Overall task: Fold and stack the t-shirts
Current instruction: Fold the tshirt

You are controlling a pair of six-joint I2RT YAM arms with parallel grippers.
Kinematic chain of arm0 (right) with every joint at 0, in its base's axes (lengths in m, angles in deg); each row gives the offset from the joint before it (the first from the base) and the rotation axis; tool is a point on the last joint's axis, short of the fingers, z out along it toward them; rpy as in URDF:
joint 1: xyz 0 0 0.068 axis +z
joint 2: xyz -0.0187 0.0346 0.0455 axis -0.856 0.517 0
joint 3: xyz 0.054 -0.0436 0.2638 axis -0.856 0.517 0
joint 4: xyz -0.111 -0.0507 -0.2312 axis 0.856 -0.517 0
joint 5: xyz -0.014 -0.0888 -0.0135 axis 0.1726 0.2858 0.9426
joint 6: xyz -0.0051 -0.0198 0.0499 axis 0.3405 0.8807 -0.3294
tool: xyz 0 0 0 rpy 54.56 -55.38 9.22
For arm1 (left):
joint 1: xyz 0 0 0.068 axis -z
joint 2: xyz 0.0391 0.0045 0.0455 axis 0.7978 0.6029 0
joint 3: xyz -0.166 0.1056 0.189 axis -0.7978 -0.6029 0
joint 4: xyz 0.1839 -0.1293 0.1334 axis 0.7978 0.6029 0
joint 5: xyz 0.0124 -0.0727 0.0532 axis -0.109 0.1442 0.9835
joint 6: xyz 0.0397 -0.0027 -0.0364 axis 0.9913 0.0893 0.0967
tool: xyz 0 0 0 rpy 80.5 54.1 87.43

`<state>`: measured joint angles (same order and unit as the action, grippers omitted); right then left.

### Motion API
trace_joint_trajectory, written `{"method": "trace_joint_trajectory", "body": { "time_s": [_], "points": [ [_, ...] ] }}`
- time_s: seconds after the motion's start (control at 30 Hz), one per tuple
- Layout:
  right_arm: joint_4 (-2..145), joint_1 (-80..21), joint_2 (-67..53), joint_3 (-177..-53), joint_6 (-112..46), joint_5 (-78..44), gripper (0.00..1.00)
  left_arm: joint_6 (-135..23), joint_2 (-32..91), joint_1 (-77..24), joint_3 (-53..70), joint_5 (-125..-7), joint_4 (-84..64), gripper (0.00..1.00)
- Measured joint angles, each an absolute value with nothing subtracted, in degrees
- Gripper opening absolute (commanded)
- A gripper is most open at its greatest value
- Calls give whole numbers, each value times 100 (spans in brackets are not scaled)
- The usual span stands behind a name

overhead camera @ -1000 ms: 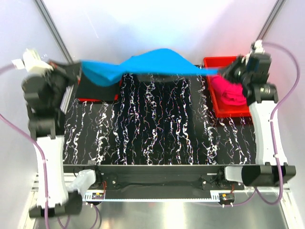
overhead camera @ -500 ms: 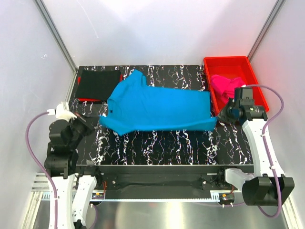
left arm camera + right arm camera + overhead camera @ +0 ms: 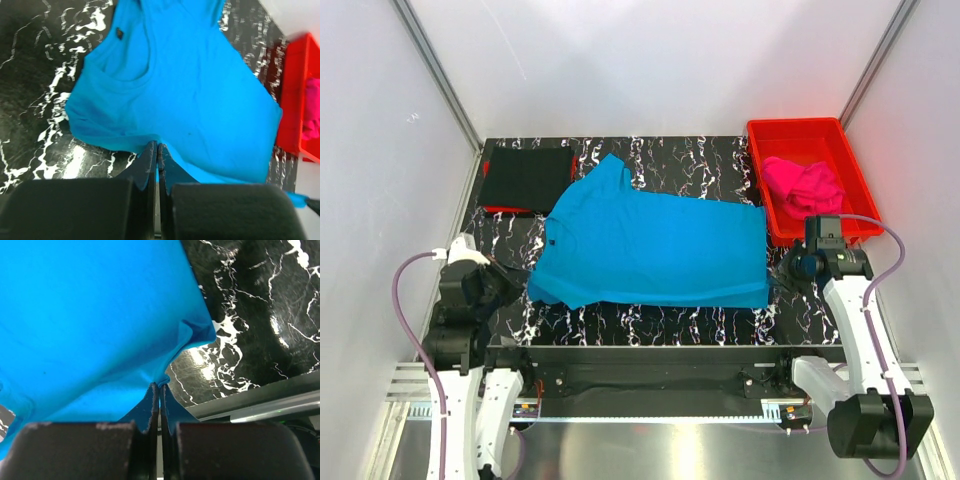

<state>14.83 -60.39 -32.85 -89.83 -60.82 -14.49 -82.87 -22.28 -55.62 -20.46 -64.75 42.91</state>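
The turquoise-blue t-shirt (image 3: 650, 245) is spread over the middle of the table, its near edge still held up in the air, collar toward the left. My left gripper (image 3: 520, 272) is shut on its near left edge; the wrist view shows the blue cloth (image 3: 190, 95) pinched at my left gripper (image 3: 157, 146). My right gripper (image 3: 778, 268) is shut on the shirt's near right corner, where the blue cloth (image 3: 95, 320) bunches at my right gripper (image 3: 159, 386). A black t-shirt (image 3: 527, 178) lies folded square at the back left. The hot pink t-shirt (image 3: 805, 185) lies crumpled in the bin.
The red plastic bin (image 3: 765, 180) stands at the back right corner, close behind my right arm; its red wall (image 3: 290, 115) shows in the left wrist view. The black marbled table (image 3: 660, 310) ends at a metal rail along the near edge. White walls enclose three sides.
Both arms swung the blue shirt from high at the back down toward the near edge. It now is spread over the table, still held up at both near corners.
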Motion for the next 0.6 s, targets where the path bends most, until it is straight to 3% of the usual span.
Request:
{"method": "trace_joint_trajectory", "body": {
  "time_s": [0.6],
  "points": [
    [2720,-6039,-2280,-8590,-6666,-592,0,-8881,946,-5558,-1971,-6259,2538,0]
  ]
}}
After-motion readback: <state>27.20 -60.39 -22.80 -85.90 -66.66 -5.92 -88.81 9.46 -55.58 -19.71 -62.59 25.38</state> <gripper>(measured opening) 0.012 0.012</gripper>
